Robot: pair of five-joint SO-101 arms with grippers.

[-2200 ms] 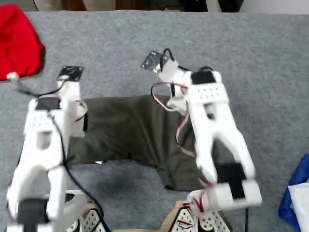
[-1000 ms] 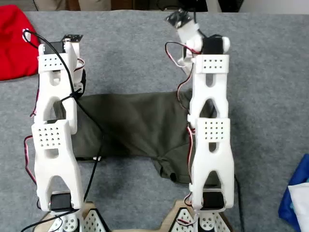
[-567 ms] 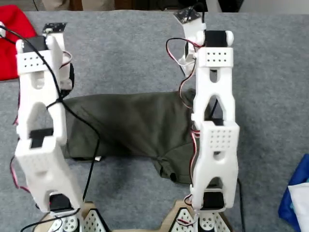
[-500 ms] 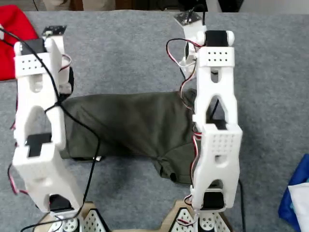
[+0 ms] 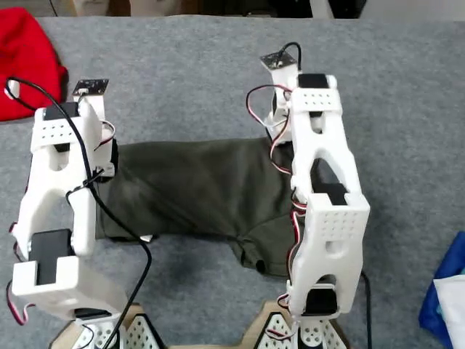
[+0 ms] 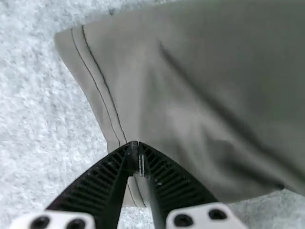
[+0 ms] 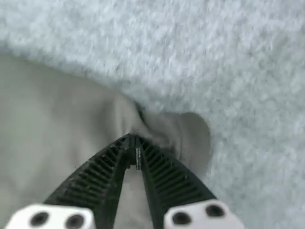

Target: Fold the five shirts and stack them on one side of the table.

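An olive shirt (image 5: pixel 196 189) lies folded into a wide band in the middle of the grey table (image 5: pixel 399 109). My left gripper (image 5: pixel 110 156) is at the shirt's left edge. In the left wrist view the gripper (image 6: pixel 135 145) is shut, its tips resting on the stitched hem of the flat shirt (image 6: pixel 200 95), with no cloth bunched between them. My right gripper (image 5: pixel 282 134) is at the far right corner. In the right wrist view the gripper (image 7: pixel 134 139) is shut where the shirt (image 7: pixel 57 124) puckers up into its tips.
A red shirt (image 5: pixel 25 62) lies crumpled at the far left corner of the table. A blue and white garment (image 5: pixel 447 291) shows at the right edge. The far half of the table beyond the olive shirt is bare grey cloth.
Both arms were stretched out far over the table and have drawn back and down, so the grippers now sit at the olive shirt's left edge and far right corner. The shirt's outline has not changed.
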